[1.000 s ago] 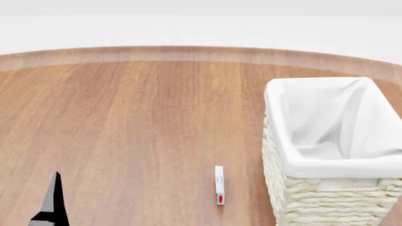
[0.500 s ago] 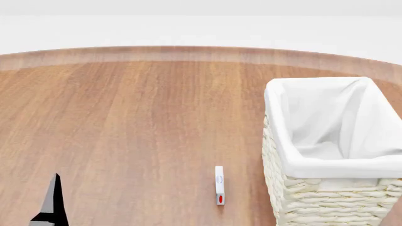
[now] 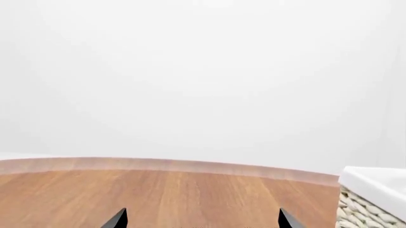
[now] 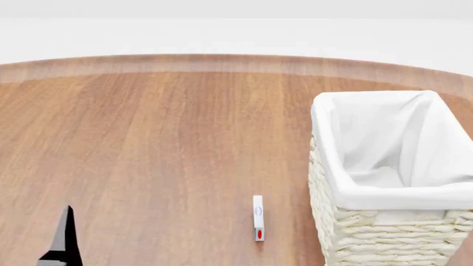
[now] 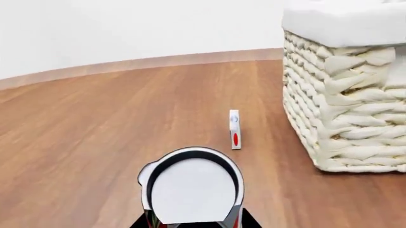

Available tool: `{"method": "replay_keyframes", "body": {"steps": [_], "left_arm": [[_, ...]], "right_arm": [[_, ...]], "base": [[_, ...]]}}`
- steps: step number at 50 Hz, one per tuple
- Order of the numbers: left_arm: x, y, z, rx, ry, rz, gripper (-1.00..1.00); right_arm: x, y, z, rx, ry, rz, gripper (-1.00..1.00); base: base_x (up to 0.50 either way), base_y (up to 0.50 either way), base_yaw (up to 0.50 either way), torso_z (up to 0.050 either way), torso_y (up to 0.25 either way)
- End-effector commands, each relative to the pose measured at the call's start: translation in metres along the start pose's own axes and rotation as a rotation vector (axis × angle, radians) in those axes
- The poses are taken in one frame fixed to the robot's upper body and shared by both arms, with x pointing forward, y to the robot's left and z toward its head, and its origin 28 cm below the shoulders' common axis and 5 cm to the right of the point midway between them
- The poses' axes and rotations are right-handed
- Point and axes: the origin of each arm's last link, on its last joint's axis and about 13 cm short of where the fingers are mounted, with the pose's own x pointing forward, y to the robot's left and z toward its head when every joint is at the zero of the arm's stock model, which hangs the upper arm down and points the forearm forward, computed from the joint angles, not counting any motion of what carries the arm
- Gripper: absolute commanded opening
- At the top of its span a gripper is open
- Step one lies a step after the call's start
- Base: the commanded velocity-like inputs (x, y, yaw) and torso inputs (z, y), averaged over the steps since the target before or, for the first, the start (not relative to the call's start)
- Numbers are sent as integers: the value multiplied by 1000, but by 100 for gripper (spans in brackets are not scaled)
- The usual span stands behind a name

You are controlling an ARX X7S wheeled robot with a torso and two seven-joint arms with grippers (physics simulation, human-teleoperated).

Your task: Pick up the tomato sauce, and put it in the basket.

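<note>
The tomato sauce can (image 5: 192, 187) fills the near part of the right wrist view, its silver-white top facing the camera and red and green label showing at its sides. My right gripper (image 5: 194, 221) is shut on it, black jaws on both sides, above the wooden table; neither shows in the head view. The cream wicker basket (image 4: 334, 166) with white cloth lining stands at the right, and also shows in the right wrist view (image 5: 343, 99) and the left wrist view (image 3: 374, 199). My left gripper (image 3: 201, 221) is open and empty, with one finger (image 4: 65, 241) showing at the lower left.
A small thin white stick with a red spot (image 4: 258, 217) lies on the wooden table left of the basket, and also shows in the right wrist view (image 5: 235, 129). The table's far edge (image 4: 221, 62) curves across the back.
My left gripper's finger has sunk slightly lower in the head view. The basket and the white stick have not moved.
</note>
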Motion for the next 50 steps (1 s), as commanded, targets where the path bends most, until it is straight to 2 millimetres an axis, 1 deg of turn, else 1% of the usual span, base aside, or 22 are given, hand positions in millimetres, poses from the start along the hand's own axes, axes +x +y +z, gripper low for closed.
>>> {"method": "replay_keyframes", "body": {"steps": [1, 6, 8, 9, 10, 12, 13, 14, 17, 18, 36, 38, 42, 44, 45, 46, 47, 50], "left_arm": [[1, 1, -3, -1, 6, 0, 100], [0, 1, -3, -2, 7, 1, 100], [0, 0, -3, -2, 9, -2, 100], [0, 0, -4, -3, 9, -2, 100], [0, 0, -3, -2, 9, -1, 100], [0, -1, -3, -2, 9, -1, 100], [1, -1, -3, -4, 9, 0, 100], [1, -1, -3, -4, 9, -1, 100], [1, -1, -3, -3, 8, -3, 100], [1, -1, -3, -4, 9, -4, 100], [1, -1, -3, -4, 9, -4, 100], [1, -2, -2, -10, 10, -6, 100], [0, -3, 1, -7, 7, -9, 100], [0, -2, 4, -4, 1, -7, 100], [1, -2, 4, -3, 1, -4, 100], [1, -1, 4, -7, 3, -3, 100], [1, -1, 4, -2, 1, 0, 100], [0, 0, 4, 0, 2, 3, 100]], "right_arm": [[22, 0, 39, -91, -49, 13, -100], [34, -3, 63, -137, -82, -2, -100], [42, -4, 74, -169, -89, -4, -100], [42, -4, 79, -147, -82, 1, -100], [43, -3, 83, -170, -98, 4, -100], [44, -2, 89, -162, -95, 9, -100], [44, -1, 90, -195, -96, 2, -100], [42, 0, 92, -187, -91, 7, -100], [39, 2, 94, -203, -93, 5, -100], [38, 2, 95, -233, -84, -8, -100], [38, 2, 95, -233, -84, -8, -100], [46, 4, 93, -250, -90, -8, -100], [63, 5, 96, -242, -99, 5, -100], [83, 4, 104, -254, -128, 3, -100], [88, 3, 106, -275, -142, 1, -100], [95, 3, 110, -259, -137, 3, -100], [102, 4, 115, -284, -168, -2, -100], [110, 4, 125, -282, -183, 8, -100]], "base": [[0, 0, 0, 0, 10], [0, 0, 0, 0, 0], [0, 0, 0, 0, 0], [0, 0, 0, 0, 0], [0, 0, 0, 0, 0], [0, 0, 0, 0, 0], [0, 0, 0, 0, 0], [0, 0, 0, 0, 0], [0, 0, 0, 0, 0], [0, 0, 0, 0, 0], [0, 0, 0, 0, 0], [0, 0, 0, 0, 0], [0, 0, 0, 0, 0], [0, 0, 0, 0, 0], [0, 0, 0, 0, 0], [0, 0, 0, 0, 0], [0, 0, 0, 0, 0], [0, 0, 0, 0, 0]]}}
